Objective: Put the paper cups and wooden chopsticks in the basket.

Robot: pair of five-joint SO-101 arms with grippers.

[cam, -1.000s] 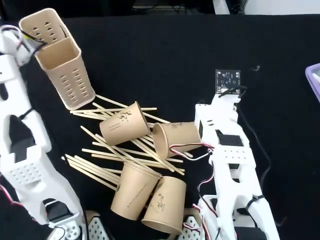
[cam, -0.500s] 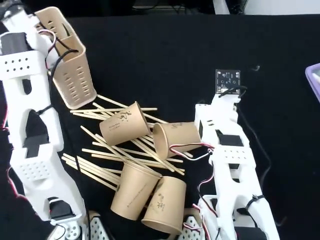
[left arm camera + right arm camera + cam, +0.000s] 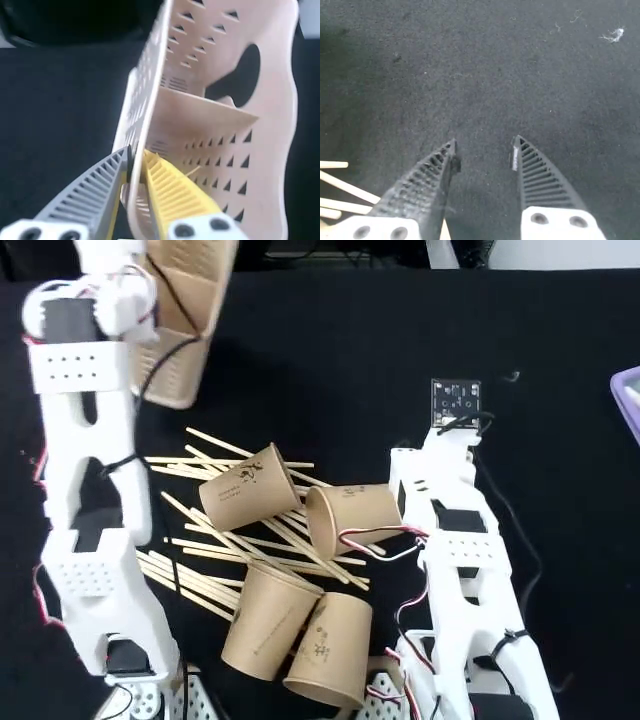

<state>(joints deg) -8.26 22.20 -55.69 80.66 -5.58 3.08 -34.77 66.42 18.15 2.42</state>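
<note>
**A:** Left arm status?

**B:** I have the left gripper (image 3: pixel 134 152) clamped on the basket (image 3: pixel 270 165). The grey finger (image 3: pixel 95 185) is outside the side wall, the yellow finger (image 3: pixel 172 192) is inside, and the wall is pinched between them. The basket is at the far left corner of the counter (image 3: pixel 330 360), tilted. I can't tell if it's off the cloth.

**A:** Inside it?

**B:** I see the divider (image 3: pixel 210 107) and slotted walls. The fingers hide the bottom.

**A:** Cups and sticks?

**B:** Four paper cups (image 3: pixel 248 487), all on their sides. Two are mid-counter, rims close together. The near pair (image 3: pixel 266 620) lies side by side, touching, at the near edge. The wooden chopsticks (image 3: pixel 250 540) are a loose scatter under and around them, and the mid-counter two rest on the sticks.

**A:** Right side?

**B:** The right gripper (image 3: pixel 484 150) has its fingers spread with nothing between them, over bare black counter. A few stick ends are just beside its grey finger. The right arm (image 3: pixel 455 540) lies along the right of the pile.
</note>
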